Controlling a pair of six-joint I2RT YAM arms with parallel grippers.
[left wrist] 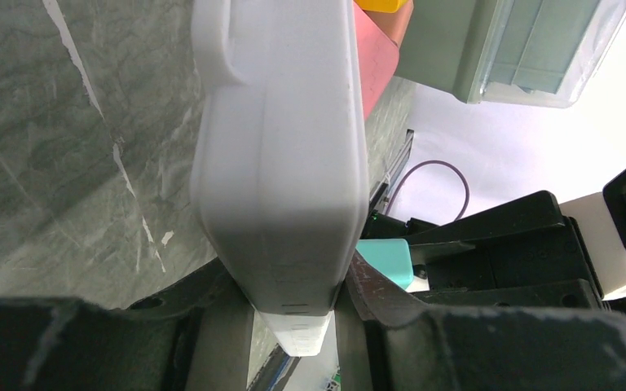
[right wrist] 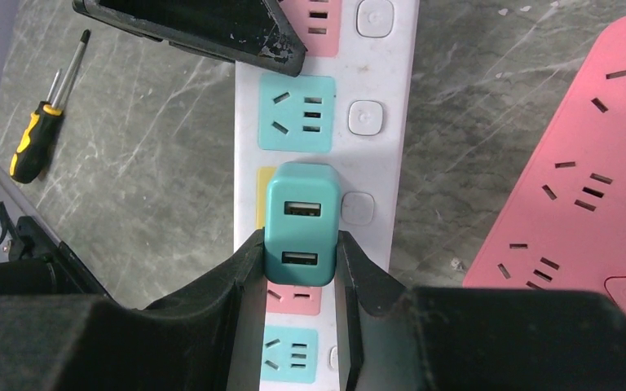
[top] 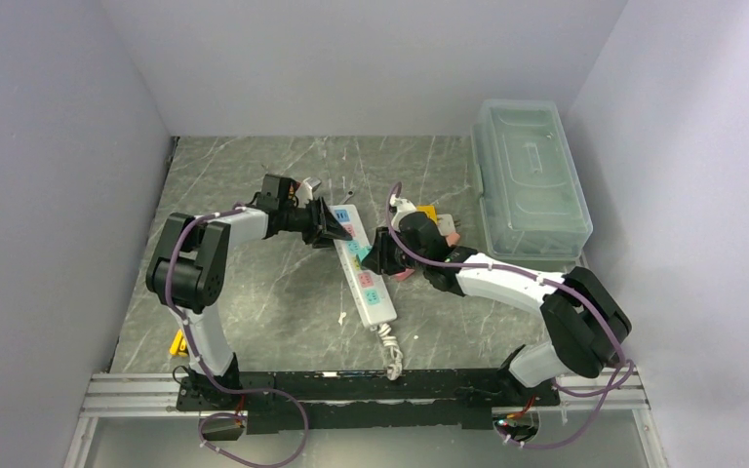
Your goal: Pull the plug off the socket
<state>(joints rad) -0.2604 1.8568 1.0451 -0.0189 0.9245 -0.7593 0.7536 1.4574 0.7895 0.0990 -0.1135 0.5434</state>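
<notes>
The socket (top: pixel 366 275), a long white strip with pink, teal and yellow faces, lies mid-table. My left gripper (top: pixel 336 226) is shut on its far end; in the left wrist view both black fingers (left wrist: pixel 212 326) press the strip's white sides (left wrist: pixel 281 163). The plug (right wrist: pixel 301 224), a teal block with two USB ports, stands over the yellow face of the socket (right wrist: pixel 375 147). My right gripper (right wrist: pixel 300 261) is shut on the plug, one finger on each side. The plug (left wrist: pixel 385 261) also shows beside the strip in the left wrist view, and my right gripper (top: pixel 375 255) sits mid-strip.
A pink power strip (right wrist: pixel 587 179) lies right of the socket. A clear lidded box (top: pixel 530 180) stands at the back right. A yellow-handled screwdriver (right wrist: pixel 37 138) lies near the front left rail. The white cord (top: pixel 390 356) runs toward the arm bases.
</notes>
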